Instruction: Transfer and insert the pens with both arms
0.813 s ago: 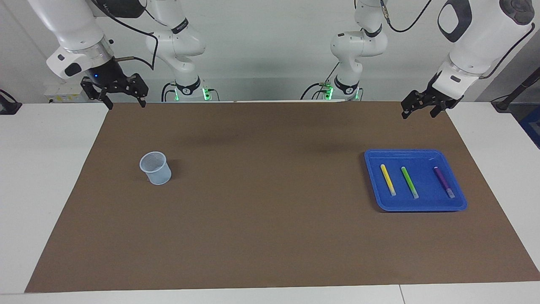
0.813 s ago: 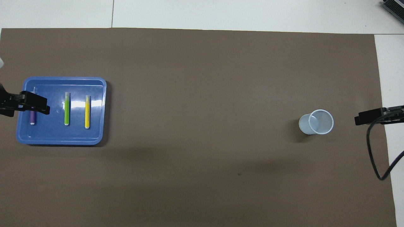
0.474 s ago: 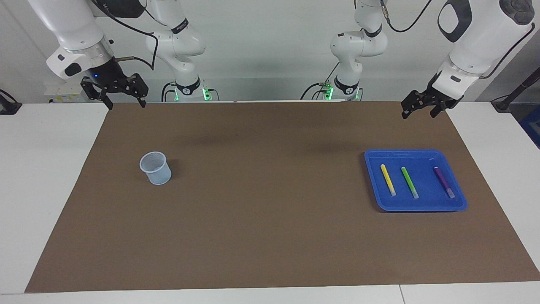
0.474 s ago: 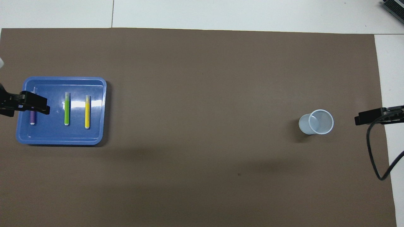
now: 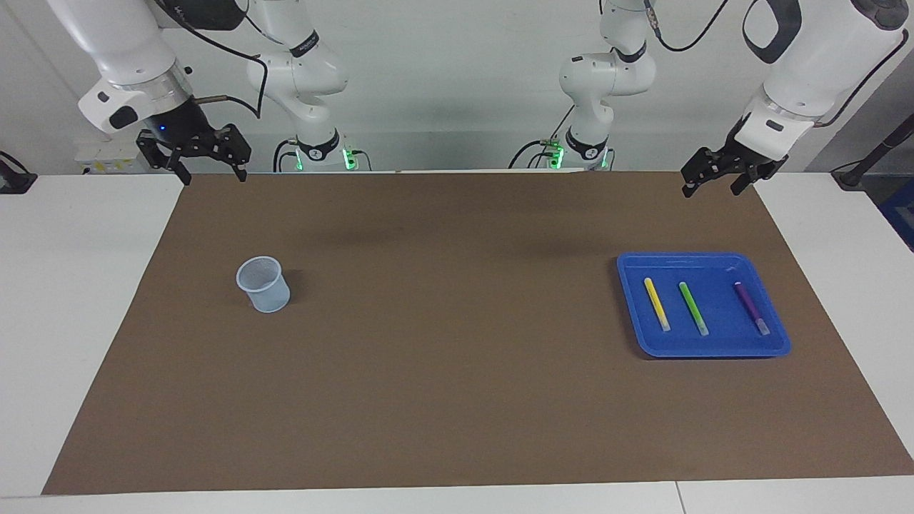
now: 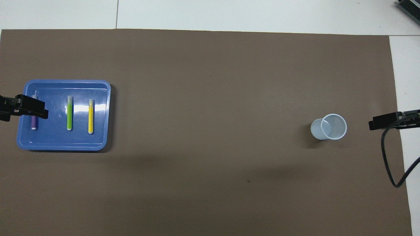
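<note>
Three pens lie side by side in a blue tray (image 5: pixel 703 351) at the left arm's end of the mat: yellow (image 5: pixel 657 303), green (image 5: pixel 693 308) and purple (image 5: pixel 752 308). In the overhead view they show as purple (image 6: pixel 33 123), green (image 6: pixel 69 113) and yellow (image 6: pixel 91 116). My left gripper (image 5: pixel 710 189) hangs open and empty, high above the mat, well clear of the tray. From above, the left gripper (image 6: pixel 31 105) covers the purple pen's middle. My right gripper (image 5: pixel 213 175) waits open, raised over the mat's edge at the right arm's end.
A pale translucent cup (image 5: pixel 263 284) stands upright on the brown mat (image 5: pixel 457 371) toward the right arm's end. Two smaller white arms with green lights stand at the table's robot edge. A black cable (image 6: pixel 390 160) hangs by the right gripper.
My left gripper has risen a little above the tray's end. The right arm, the pens, the tray and the cup have not moved.
</note>
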Tool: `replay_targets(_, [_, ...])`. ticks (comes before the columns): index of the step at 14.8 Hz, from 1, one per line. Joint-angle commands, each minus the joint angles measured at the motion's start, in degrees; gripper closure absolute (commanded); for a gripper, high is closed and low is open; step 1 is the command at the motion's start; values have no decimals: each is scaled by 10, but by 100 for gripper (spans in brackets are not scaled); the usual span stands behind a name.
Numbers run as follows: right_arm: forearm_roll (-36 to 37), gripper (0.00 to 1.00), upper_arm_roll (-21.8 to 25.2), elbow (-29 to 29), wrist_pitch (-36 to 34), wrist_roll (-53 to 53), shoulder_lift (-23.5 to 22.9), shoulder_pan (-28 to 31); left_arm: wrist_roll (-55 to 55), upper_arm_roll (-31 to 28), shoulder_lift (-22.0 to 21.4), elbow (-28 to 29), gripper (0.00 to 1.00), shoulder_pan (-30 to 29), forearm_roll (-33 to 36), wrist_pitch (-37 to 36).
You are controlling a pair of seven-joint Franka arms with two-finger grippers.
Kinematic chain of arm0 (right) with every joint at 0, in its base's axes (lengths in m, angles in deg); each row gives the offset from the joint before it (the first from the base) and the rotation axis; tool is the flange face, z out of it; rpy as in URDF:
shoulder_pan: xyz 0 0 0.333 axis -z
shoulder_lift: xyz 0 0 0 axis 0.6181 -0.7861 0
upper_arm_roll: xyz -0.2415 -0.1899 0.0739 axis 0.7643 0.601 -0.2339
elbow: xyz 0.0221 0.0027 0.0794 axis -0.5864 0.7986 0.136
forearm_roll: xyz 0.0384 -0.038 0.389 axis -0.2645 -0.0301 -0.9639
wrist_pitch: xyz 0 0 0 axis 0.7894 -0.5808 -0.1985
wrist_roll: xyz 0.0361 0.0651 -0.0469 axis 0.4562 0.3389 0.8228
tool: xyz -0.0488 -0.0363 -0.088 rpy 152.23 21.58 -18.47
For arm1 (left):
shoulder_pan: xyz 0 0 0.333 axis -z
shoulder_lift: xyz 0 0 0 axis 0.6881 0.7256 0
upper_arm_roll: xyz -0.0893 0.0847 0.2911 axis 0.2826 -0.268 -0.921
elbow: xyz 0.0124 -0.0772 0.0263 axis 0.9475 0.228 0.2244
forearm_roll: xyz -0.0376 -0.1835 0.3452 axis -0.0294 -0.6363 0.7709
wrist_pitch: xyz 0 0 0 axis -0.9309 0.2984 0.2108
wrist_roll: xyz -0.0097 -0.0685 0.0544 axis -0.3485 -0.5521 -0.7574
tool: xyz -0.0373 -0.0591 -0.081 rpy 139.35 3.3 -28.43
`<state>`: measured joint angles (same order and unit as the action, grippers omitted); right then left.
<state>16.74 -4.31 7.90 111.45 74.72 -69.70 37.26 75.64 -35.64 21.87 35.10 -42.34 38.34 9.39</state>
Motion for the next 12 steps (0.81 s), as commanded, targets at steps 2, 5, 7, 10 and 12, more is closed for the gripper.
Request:
replay_targets(2, [9,0,5,-13,-14,-13,-4,-6,-6,-2,-11,10,0,1,9,-4])
replay_targets(5, [8,0,4,-13,-14,-13,-4,-5,-6,-3,-11,11,0,0,9,-6])
replay_targets(7, [8,0,4,-12,-14,-13,-4,-3,-7,-5,-11,11,0,0,9,-3])
replay_targets(10, [8,0,4,-12,-14,-13,-3,0,-81,-4,-45,98,0,-8,9,110])
replay_targets(12, [8,0,4,-12,-14,-13,-3,0,-81,-3,-47,135,0,-7,10,164])
